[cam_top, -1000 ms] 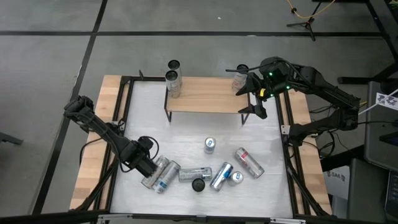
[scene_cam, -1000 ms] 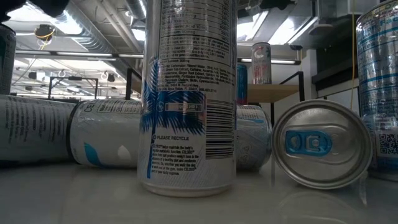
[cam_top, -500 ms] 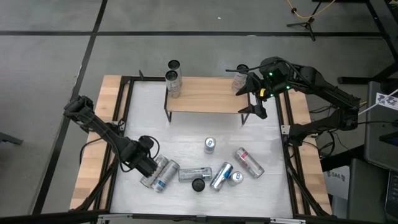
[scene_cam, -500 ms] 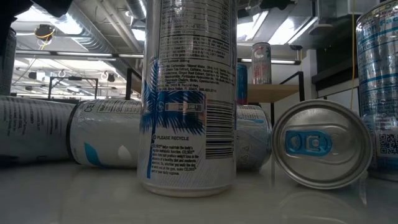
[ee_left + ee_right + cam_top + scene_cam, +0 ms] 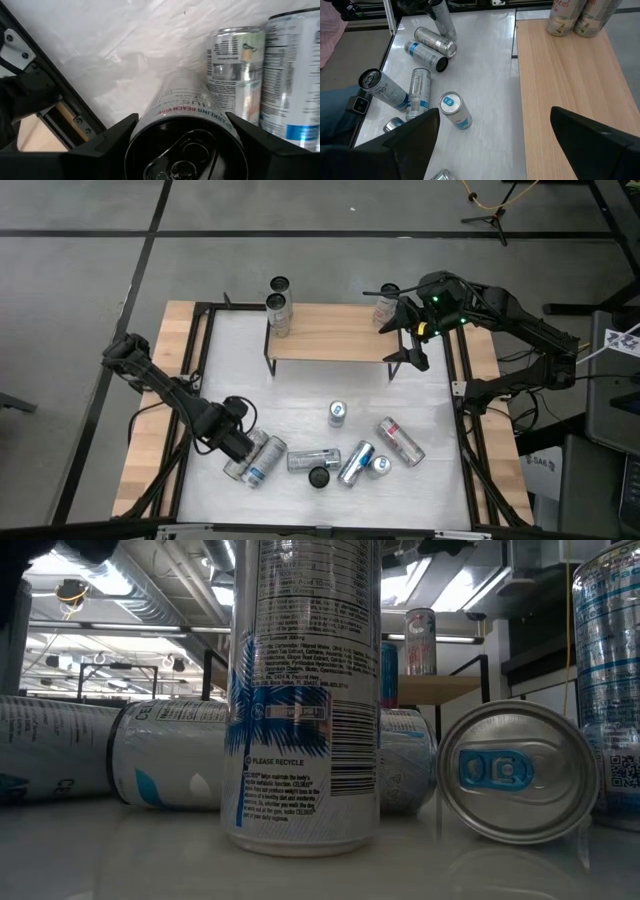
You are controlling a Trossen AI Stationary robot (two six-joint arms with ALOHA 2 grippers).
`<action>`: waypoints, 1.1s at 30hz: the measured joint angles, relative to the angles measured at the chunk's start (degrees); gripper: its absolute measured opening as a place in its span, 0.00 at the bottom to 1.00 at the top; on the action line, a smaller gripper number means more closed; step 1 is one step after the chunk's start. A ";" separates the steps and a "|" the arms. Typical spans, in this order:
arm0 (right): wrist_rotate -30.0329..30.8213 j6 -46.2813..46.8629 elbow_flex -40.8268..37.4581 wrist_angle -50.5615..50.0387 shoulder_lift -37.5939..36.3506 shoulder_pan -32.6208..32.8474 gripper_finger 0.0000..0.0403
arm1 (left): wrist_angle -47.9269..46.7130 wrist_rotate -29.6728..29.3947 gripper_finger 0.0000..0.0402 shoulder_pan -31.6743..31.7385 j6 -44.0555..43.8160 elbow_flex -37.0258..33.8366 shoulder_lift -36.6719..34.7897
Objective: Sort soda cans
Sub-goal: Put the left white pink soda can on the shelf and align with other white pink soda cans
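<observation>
As the left gripper (image 5: 182,150) narrows its jaws around an upright peach-label can (image 5: 187,120), a pickup looks imminent; the right gripper (image 5: 495,145) waits wide open, empty.

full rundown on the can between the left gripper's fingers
Slim silver can with a dark top and pull tab, lettering reading "sparkling peach", standing upright on the white table at the left end of the can pile. The left gripper straddles its top end, a finger on each side. A lying can sits alongside.

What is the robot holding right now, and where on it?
The left gripper straddles an upright soda can at its dark-topped end; a firm hold cannot be told. The right gripper holds nothing.
</observation>
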 joint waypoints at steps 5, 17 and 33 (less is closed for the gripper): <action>0.00 0.01 0.00 0.02 0.00 0.00 0.93 | -5.08 0.44 0.61 1.95 3.44 5.02 -0.14; 0.00 0.01 0.00 0.07 0.00 0.00 0.93 | -9.10 -2.34 0.61 9.03 12.86 17.52 -0.29; 0.00 0.01 0.00 0.09 0.00 0.00 0.93 | -3.56 -5.11 0.61 23.00 31.88 27.87 -0.29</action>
